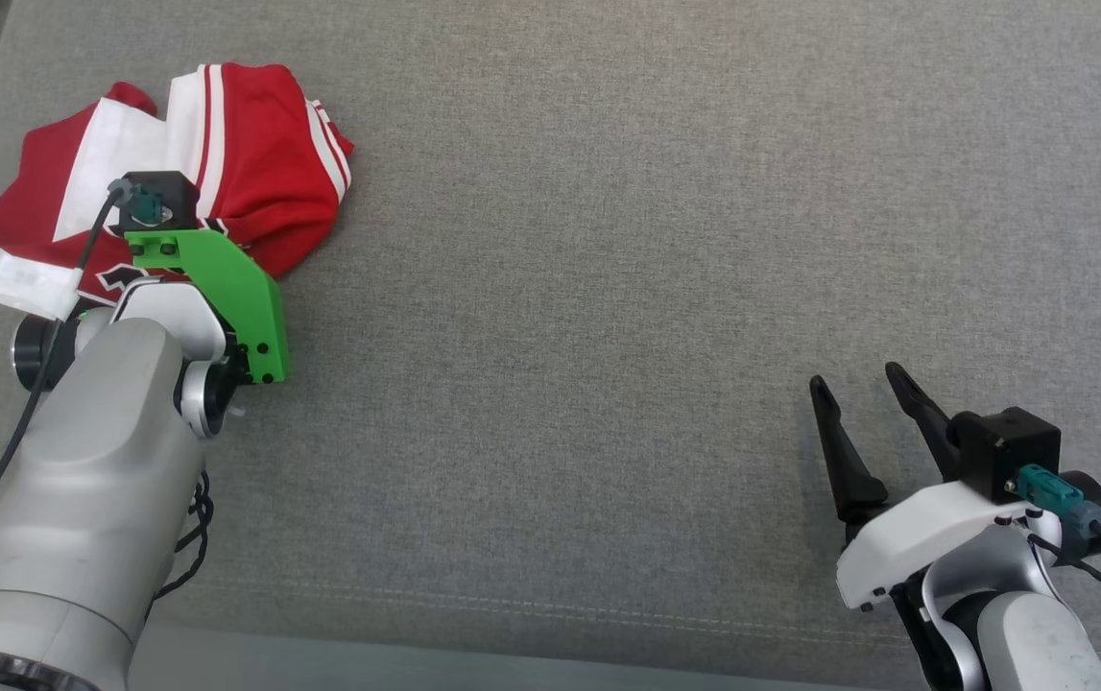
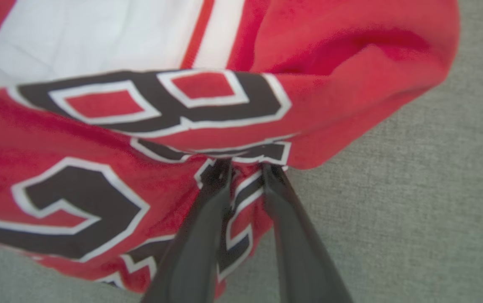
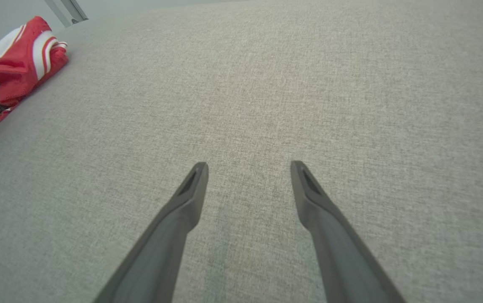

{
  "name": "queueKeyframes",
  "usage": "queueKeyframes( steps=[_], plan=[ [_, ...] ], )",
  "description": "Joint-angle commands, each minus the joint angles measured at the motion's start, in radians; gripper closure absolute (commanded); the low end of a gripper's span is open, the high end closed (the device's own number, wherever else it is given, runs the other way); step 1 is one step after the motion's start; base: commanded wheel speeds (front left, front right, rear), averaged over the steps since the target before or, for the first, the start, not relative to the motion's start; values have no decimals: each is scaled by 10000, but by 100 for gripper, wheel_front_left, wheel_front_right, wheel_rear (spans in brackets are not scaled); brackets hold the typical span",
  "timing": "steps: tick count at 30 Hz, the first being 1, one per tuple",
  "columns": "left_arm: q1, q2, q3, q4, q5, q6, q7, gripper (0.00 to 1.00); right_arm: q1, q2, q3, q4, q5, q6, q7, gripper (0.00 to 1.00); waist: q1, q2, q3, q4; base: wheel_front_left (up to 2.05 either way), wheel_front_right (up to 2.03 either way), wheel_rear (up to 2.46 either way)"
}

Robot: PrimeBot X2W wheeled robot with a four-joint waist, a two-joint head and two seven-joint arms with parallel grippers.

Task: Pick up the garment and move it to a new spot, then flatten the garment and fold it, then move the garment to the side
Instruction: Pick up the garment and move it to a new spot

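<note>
Grey woven cloth covers the broad surface [image 1: 608, 288] before you. The garment [image 1: 252, 144], a red jersey with white panels and black numerals, lies bunched in a heap at its far left. Your left arm [image 1: 80, 518] reaches over that heap, with its green bracket [image 1: 243, 288] above the near edge of the jersey. The right gripper [image 1: 852, 374] hangs at the lower right over bare surface, well apart from the jersey, its jaws spread wide and holding nothing. The left gripper [image 2: 246, 168] shows its two fingers set narrow about a fold at the jersey's near edge, with fabric between them. Whether that pinch is firm you cannot tell from here.

I judge you are at the very first step, the pick-up. For the next move, make sure the fold is truly clamped. Then lift high enough that the trailing cloth clears the surface before you carry it toward the open middle. A thin pinch may slip, so raise it slowly.
</note>
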Motion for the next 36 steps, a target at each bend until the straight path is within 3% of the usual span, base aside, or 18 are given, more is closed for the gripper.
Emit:
queueKeyframes(
  steps=[1, 17, 23, 36],
  plan=[
    [-63, -104, -7, 129, -20, 46, -95, 100, -104, -34, -20, 2, -25, -7, -26, 0, -1, 0, 5, -51, 0, 0, 0],
    [-726, -506, -166, -299, 183, -368, -1757, 100, -61, -39, 465, 908, 525, -7, -409, 0, -1, 0, -1545, -277, 0, 0, 0],
    [-944, -607, -366, -807, 370, -325, -1834, 100, -60, -29, 658, 1312, 908, -7, -677, 0, -1, 0, -2142, -807, 0, 0, 0],
    [-625, -1080, -1153, -3419, 659, -459, -1611, 100, -123, -31, 908, 2198, 1449, -7, -1415, 0, -1, 0, -2944, -2657, 0, 0, 0]
  ],
)
